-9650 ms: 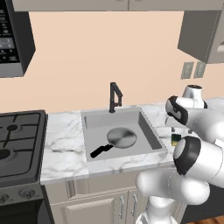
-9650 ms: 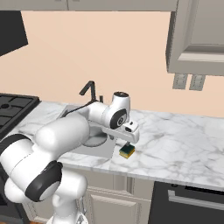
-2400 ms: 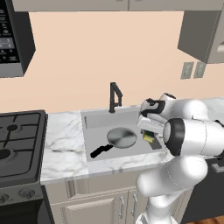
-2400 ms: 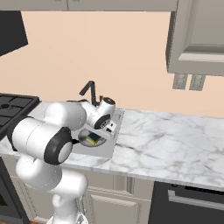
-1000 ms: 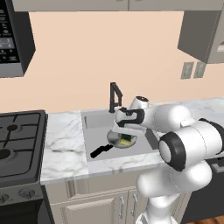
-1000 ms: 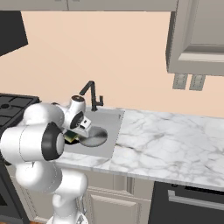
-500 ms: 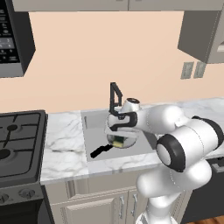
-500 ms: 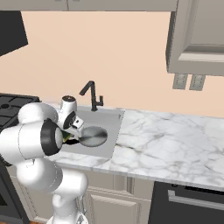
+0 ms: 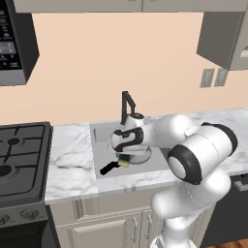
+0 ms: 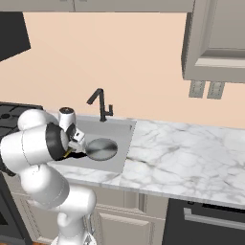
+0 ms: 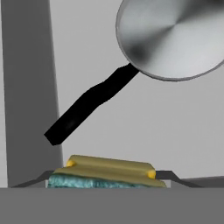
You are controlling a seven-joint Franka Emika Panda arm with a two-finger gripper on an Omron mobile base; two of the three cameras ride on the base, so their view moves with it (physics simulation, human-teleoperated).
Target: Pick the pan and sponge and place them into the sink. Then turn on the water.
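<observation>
we have the claw (image 9: 124, 159) above the sink (image 9: 99, 138), gripping the sponge (image 11: 107, 173) between its 2 fingertips. in the hand view the sponge sits squeezed across the bottom, yellow face up and green layer toward us, with the grey basin floor beyond it. the pan (image 11: 173, 37) lies flat on that floor, its black handle (image 11: 89, 107) running out toward the sponge; the handle's end is near the sponge but apart from it. the faucet (image 9: 127, 105) stands at the back rim, and we see no stream from its spout.

we judge the pan done and the sponge about to be let go, with the water step left.

what could go wrong from here:
- if we let go while over the handle, the sponge may land on it and roll or rest crooked. it would be in the sink all the same, so this is minor.
- if we lower further, the fingertips could press the handle and tip or spin the pan.
- lifting away, the wrist passes close under the faucet in the left base view; a careless rise could knock it.
- the marble bench (image 10: 191, 153) to the right plays no part now.
</observation>
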